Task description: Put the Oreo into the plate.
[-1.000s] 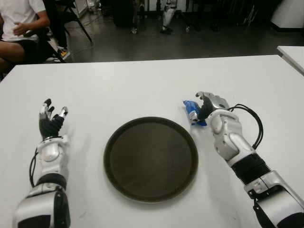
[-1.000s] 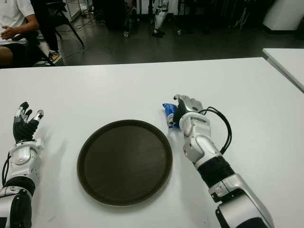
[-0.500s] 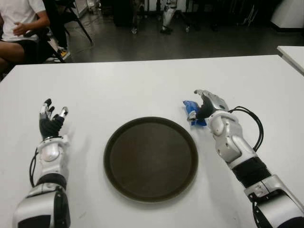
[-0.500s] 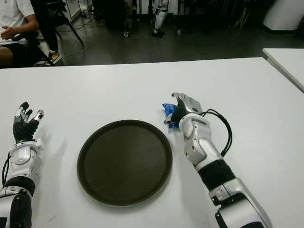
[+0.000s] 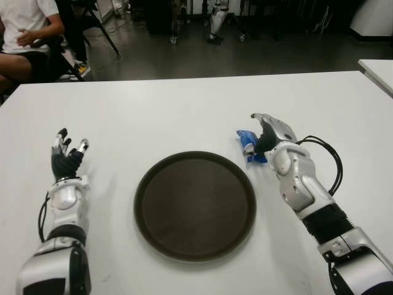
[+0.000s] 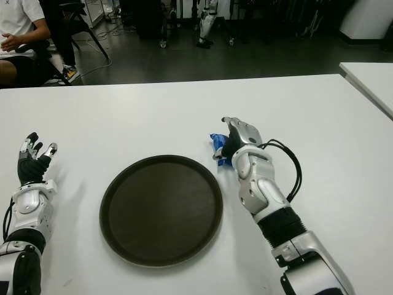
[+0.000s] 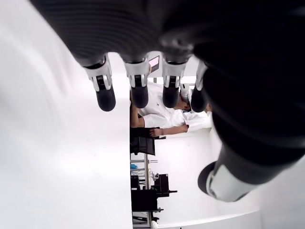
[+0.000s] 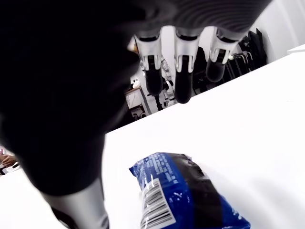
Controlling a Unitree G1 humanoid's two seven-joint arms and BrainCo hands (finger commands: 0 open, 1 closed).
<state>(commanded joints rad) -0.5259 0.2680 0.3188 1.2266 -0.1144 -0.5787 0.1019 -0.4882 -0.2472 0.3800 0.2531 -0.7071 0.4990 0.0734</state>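
Observation:
The Oreo [image 5: 248, 145] is a small blue packet lying on the white table [image 5: 184, 117], just past the right rim of the round dark plate [image 5: 195, 206]. My right hand [image 5: 265, 132] is directly beside and over the packet, its fingers [image 8: 183, 67] stretched out above it and not closed around it. In the right wrist view the packet [image 8: 186, 195] lies flat under the palm, barcode side showing. My left hand [image 5: 66, 153] is held up to the left of the plate, fingers [image 7: 138, 86] spread and holding nothing.
A person in a white shirt [image 5: 24, 31] sits beyond the table's far left corner. A second white table [image 5: 377, 69] shows at the right edge. Chairs and stands line the dark floor behind.
My right hand has edged slightly forward over the packet and its fingers have straightened a little. The packet, the plate and my left hand have not moved.

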